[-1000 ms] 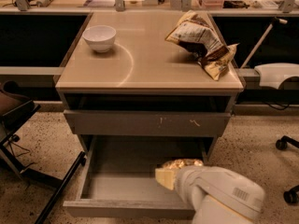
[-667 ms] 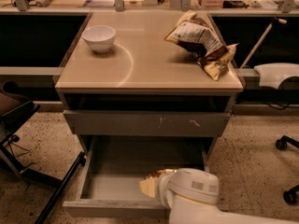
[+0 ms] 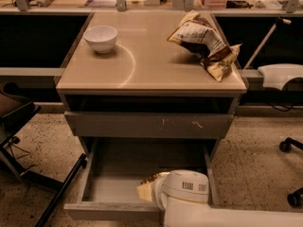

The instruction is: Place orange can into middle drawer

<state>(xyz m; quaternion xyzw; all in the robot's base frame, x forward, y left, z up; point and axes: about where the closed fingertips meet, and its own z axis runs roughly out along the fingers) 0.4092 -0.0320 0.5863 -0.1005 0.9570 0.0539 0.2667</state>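
The orange can (image 3: 143, 193) shows as a shiny coppery shape behind the pale yellow finger at the tip of my white arm, above the open middle drawer (image 3: 110, 189), near its front middle. My gripper (image 3: 148, 188) is still above the drawer and shut on the can; the arm's white wrist housing (image 3: 185, 187) hides most of it. The drawer is pulled out towards me, with a smooth grey floor and a plain front panel (image 3: 113, 211).
Above it is a closed grey drawer front (image 3: 149, 125) with white scuff marks. On the cabinet top stand a white bowl (image 3: 101, 38) and a snack bag (image 3: 204, 41). A dark chair frame (image 3: 19, 126) is at the left and a white chair arm (image 3: 281, 74) and castors at the right.
My arm has moved left and towards the drawer's front, carrying the can with it and sinking lower towards the drawer.
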